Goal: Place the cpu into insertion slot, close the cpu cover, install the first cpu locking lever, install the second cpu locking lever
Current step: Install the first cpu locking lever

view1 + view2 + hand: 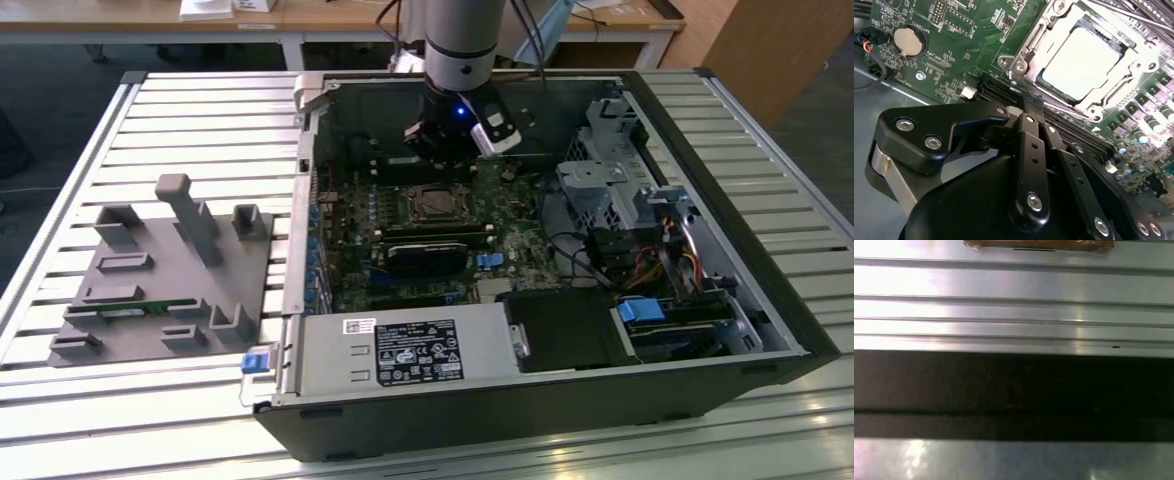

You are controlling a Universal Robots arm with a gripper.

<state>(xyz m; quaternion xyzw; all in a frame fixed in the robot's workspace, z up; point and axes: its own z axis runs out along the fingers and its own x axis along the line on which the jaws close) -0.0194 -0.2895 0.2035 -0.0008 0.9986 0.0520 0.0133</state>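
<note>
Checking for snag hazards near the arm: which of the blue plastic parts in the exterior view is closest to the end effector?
The small blue clip on the motherboard, just below the insertion slot. The blue tab by the drive bay and the blue latch at the case's outer edge sit much farther from the end effector.

An open computer case (534,300) lies on the counter (200,110), with a fixture block (160,280) on the counter at the exterior view's left of it. Inside, the insertion slot (437,203) sits mid-board with the cpu (1081,62) in it. The gripper (447,150) hangs just beyond the slot's far side. A power supply (400,352) fills the case's near edge.
</note>
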